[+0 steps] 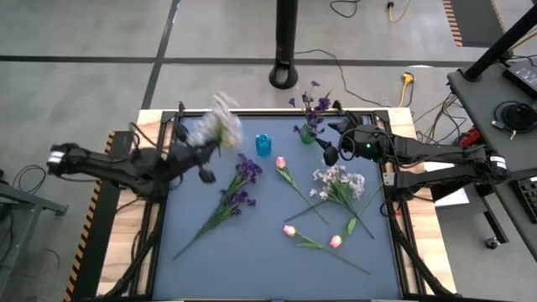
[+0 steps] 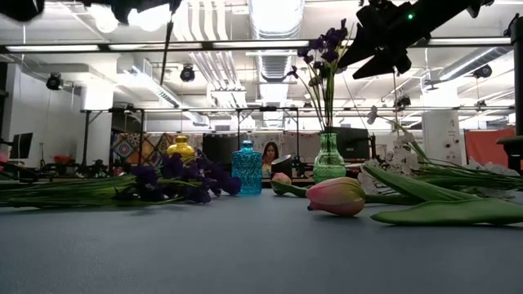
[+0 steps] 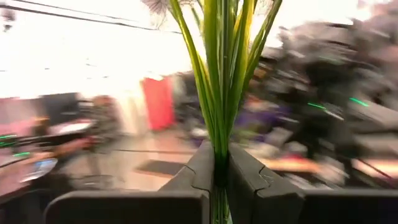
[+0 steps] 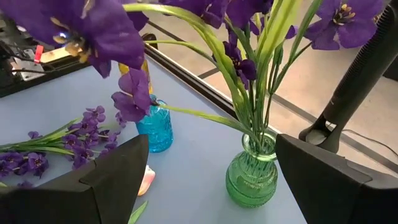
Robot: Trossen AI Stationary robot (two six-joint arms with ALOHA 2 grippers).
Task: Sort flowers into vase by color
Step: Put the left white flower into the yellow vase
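Note:
My left gripper (image 3: 219, 155) is shut on a white-lavender sprig (image 1: 215, 127), held up over the table's far left; the sprig is blurred in the high view. On the mat lie a dark purple stem (image 1: 239, 189), another white-lavender sprig (image 1: 340, 184) and three pink tulips (image 1: 281, 164) (image 1: 289, 229) (image 1: 336, 242). A green vase (image 4: 252, 177) at the far edge holds purple blooms (image 4: 239, 62). My right gripper (image 4: 211, 149) hangs open just to the right of that vase, touching nothing. A blue vase (image 1: 263, 144) and a yellow vase (image 2: 181, 149) stand further left. My left gripper pinches the sprig's bundle of green stems (image 3: 217, 134) between its two fingers (image 3: 199, 168). The fingers lie across the stems, which run on past them at both sides. The sprig is lifted clear of the table, its blossoms (image 1: 220, 117) out beyond the gripper.
The table's metal frame (image 1: 277, 113) runs along the far edge right behind the vases. A black stand post (image 1: 285, 50) rises beyond it. Bare mat (image 1: 252, 260) lies toward the near edge.

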